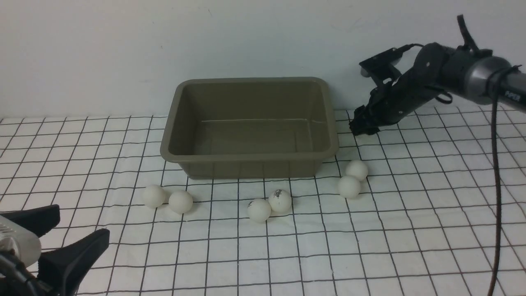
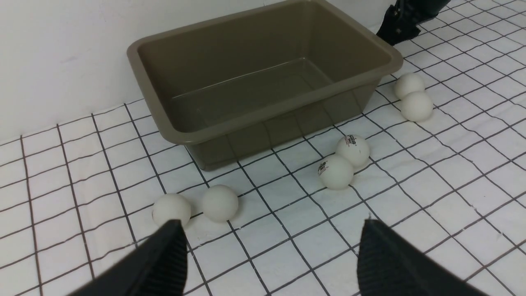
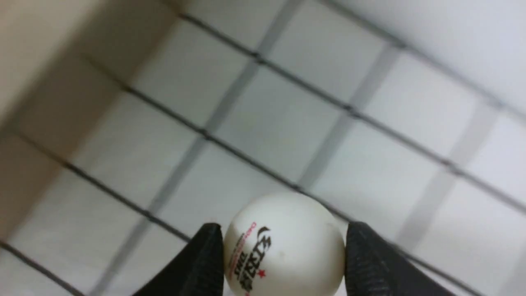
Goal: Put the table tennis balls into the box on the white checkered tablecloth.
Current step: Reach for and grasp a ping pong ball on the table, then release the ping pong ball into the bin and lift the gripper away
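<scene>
The olive-grey box [image 1: 246, 157] stands empty at the back middle of the white checkered tablecloth [image 1: 411, 230]. Several white table tennis balls lie in pairs in front of it: one pair at the left [image 1: 154, 196], one in the middle [image 1: 280, 200], one at the right [image 1: 349, 186]. My right gripper [image 1: 363, 125] is low beside the box's right wall. In the right wrist view it [image 3: 284, 225] is shut on a logo-printed ball [image 3: 283, 250] just above the cloth. My left gripper [image 2: 271, 222] is open and empty, near the front left, short of the left pair [image 2: 220, 202].
A plain white wall runs close behind the box [image 2: 263, 114]. The right arm's black cable [image 1: 495, 164] hangs down over the right side of the cloth.
</scene>
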{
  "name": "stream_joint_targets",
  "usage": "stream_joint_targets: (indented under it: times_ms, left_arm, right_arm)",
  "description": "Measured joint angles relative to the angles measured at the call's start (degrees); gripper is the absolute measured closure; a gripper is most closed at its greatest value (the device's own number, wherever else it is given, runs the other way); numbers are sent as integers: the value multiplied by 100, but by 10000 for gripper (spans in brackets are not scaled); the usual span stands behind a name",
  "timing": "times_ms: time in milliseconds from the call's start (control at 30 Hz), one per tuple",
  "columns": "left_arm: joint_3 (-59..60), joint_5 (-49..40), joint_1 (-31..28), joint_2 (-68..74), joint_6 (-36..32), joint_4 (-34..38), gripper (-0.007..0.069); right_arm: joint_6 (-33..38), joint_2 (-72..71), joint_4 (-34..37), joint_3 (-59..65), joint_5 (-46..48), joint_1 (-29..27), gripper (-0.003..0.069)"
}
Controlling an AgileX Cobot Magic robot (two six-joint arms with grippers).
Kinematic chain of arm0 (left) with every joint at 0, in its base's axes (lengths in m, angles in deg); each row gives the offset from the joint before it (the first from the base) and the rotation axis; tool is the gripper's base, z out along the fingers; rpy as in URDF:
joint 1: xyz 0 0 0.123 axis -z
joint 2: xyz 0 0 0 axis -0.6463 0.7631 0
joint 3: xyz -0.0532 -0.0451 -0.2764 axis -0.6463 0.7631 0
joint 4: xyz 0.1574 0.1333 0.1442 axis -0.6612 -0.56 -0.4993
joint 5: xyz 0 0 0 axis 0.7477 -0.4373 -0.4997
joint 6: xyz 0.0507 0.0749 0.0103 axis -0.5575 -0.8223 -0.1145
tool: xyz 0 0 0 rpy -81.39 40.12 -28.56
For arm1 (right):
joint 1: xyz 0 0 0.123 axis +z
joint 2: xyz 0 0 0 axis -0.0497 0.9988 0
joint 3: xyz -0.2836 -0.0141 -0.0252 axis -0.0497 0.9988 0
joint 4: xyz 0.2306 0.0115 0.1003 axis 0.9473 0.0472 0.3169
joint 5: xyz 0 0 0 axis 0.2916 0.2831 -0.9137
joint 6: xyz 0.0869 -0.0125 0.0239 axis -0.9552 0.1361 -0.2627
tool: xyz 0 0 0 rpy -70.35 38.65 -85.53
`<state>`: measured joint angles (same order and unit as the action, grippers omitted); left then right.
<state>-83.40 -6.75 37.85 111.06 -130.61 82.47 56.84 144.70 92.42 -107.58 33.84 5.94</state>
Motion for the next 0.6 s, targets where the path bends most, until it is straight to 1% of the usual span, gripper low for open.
stream_joint_targets:
  times_ms: [67,167,200,267,367,433,500,600]
  left_arm:
    - [0,5,0,0,0,-6,122]
    - [0,5,0,0,0,-6,122]
    - [0,5,0,0,0,-6,122]
    - [0,5,0,0,0,-11,122]
    - [0,5,0,0,0,-10,122]
    - [0,5,0,0,0,-10,122]
    - [0,5,0,0,0,-10,122]
    - [0,5,0,0,0,-10,122]
  right_arm:
    - [26,-303,30,0,127,-83,315]
    - [591,-661,715,0,459,-116,315]
    - [781,-744,1039,0,547,-101,315]
    - [1726,-866,2210,-13,920,34,315]
    - [2215,-838,2987,-13,1200,255,315]
    - [2333,-794,3083,-13,1278,376,315]
    - [2450,-716,3012,-13,1308,506,315]
    - [2520,-655,2993,-13,1310,549,315]
